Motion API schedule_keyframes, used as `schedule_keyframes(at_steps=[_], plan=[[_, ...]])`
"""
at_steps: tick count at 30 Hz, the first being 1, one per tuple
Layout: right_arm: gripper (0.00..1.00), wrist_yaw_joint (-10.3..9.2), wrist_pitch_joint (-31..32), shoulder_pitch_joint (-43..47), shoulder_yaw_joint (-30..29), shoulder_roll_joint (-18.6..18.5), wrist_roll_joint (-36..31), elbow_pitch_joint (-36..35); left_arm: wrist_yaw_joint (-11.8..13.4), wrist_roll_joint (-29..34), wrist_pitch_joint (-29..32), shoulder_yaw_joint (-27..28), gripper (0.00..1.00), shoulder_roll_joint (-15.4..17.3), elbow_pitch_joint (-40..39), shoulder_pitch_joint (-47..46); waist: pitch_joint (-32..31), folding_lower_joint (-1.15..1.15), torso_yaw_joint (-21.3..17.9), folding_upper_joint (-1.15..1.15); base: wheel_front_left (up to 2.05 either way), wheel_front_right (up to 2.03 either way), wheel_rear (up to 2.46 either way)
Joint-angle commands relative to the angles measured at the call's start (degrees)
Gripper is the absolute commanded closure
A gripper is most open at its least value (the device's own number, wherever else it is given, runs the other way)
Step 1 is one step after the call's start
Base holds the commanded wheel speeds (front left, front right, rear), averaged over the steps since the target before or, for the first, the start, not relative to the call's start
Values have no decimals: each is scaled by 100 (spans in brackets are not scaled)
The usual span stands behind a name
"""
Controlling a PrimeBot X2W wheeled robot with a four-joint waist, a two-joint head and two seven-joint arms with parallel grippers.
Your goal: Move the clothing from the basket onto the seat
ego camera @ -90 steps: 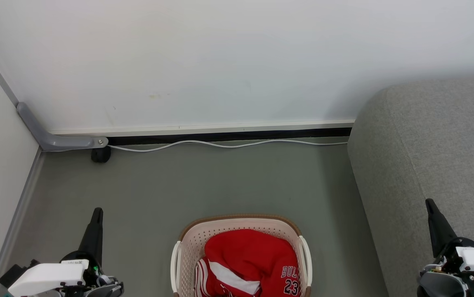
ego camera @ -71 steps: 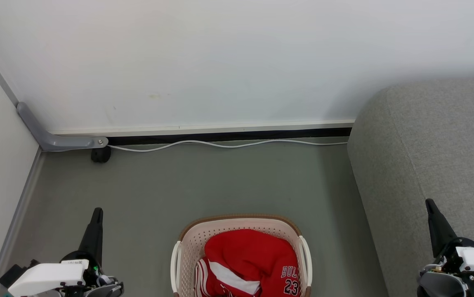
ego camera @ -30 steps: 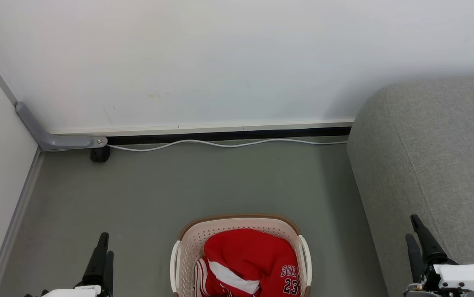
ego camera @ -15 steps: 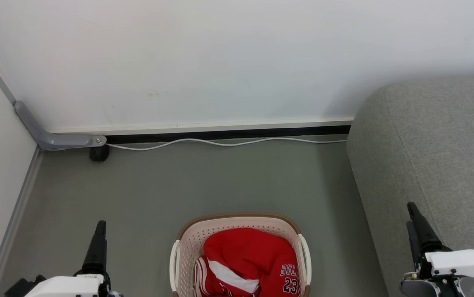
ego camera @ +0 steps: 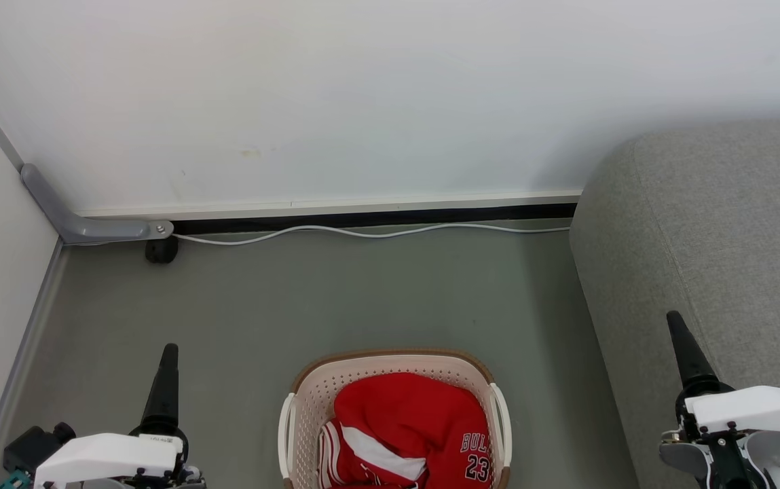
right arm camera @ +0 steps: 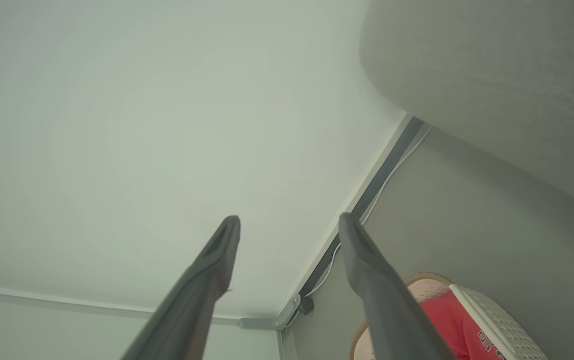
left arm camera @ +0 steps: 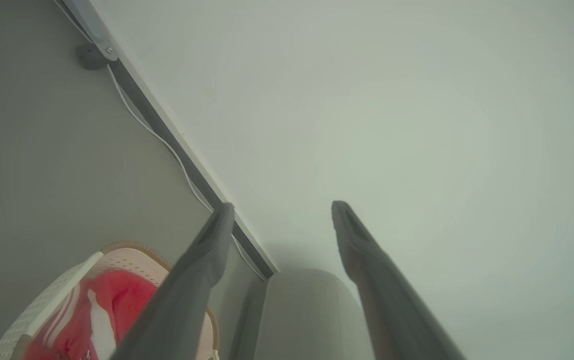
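Head view: one basket point(ego camera: 390, 362) on the floor dead ahead, one red heap of clothing point(ego camera: 403, 414) inside it, reading "BUL" and "23". One grey seat point(ego camera: 715, 231) stands to my right. My left gripper point(ego camera: 167, 370) and right gripper point(ego camera: 683, 350) both reach higher in frame than half a second ago. Left wrist view: my two fingers point(left arm camera: 207, 260) are spread wide, nothing between them. Right wrist view: two fingers point(right arm camera: 371, 270) again, wide apart, empty.

Left claw point(left arm camera: 283, 207) and right claw point(right arm camera: 289, 219) have long tapering dark fingers set on smooth white wrist housings point(ego camera: 746, 406)
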Motion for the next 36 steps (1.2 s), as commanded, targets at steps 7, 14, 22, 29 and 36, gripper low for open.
schedule_keyframes(at_steps=[7, 14, 22, 29, 36], plan=[[0, 21, -184, -466, 96, -136, -701, 0, -25, 691, -167, -1, 0, 160, -136, -467, 17, -1, -5, 0, 0, 0, 0], [0, 21, -302, -676, 202, -167, -1242, 145, -27, 1214, -284, -49, 0, 227, -21, -606, 26, -1, -20, 0, 0, 0, 0], [0, 22, -436, -897, 317, -237, -1923, 308, -29, 1885, -419, -95, 0, 307, 118, -768, 35, -1, -29, 0, 0, 0, 0], [0, 22, -537, -1051, 420, -278, -2423, 448, -31, 2465, -520, -141, 0, 369, 197, -884, 59, -1, -31, 0, 0, 0, 0], [0, 23, -654, -1250, 536, -304, -3006, 705, -33, 3216, -637, -181, 0, 428, 350, -1027, 79, -1, -33, 0, 0, 0, 0]])
